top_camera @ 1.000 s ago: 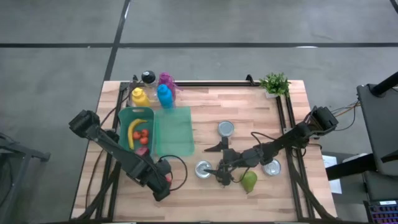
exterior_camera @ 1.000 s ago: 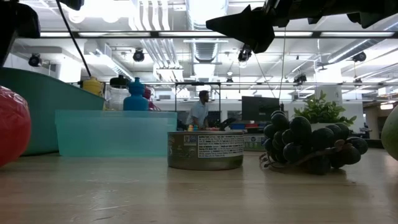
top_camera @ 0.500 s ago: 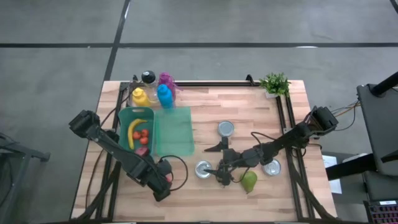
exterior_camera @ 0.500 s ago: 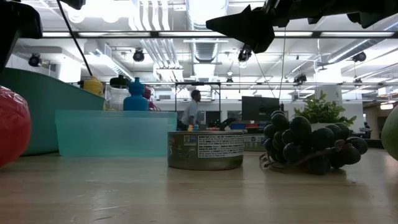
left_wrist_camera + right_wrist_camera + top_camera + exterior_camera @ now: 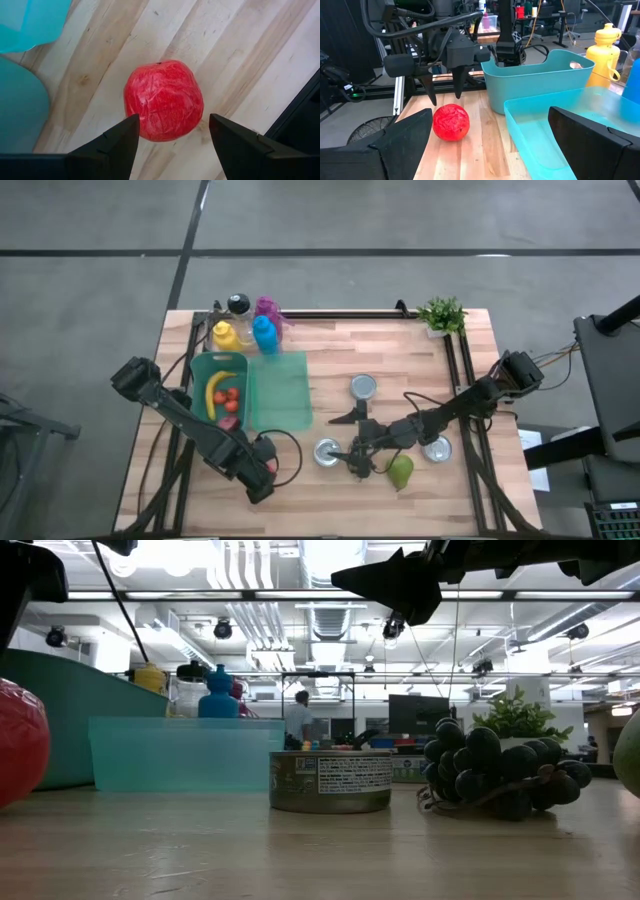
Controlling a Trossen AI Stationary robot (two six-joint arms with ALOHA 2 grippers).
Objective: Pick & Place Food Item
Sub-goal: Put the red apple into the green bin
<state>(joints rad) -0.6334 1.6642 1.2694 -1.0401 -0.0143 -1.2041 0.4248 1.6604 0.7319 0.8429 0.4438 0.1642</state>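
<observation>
A red apple (image 5: 164,100) rests on the wooden table near its front left. My left gripper (image 5: 173,119) points straight down over it, open, with one finger on either side; in the right wrist view the left gripper's fingertips (image 5: 445,97) stand just above the apple (image 5: 451,121) without touching it. In the high view the left gripper (image 5: 264,470) covers most of the apple. My right gripper (image 5: 347,442) is level and open above the table's middle front, facing left toward the apple, with nothing between its fingers.
A teal bin (image 5: 200,365) holding a banana and small red fruit stands at the left, a clear teal tray (image 5: 282,392) beside it. Bottles (image 5: 262,330) and a plant (image 5: 441,313) line the far edge. Cans (image 5: 363,387), dark grapes (image 5: 495,775) and a green pear (image 5: 401,471) lie under the right arm.
</observation>
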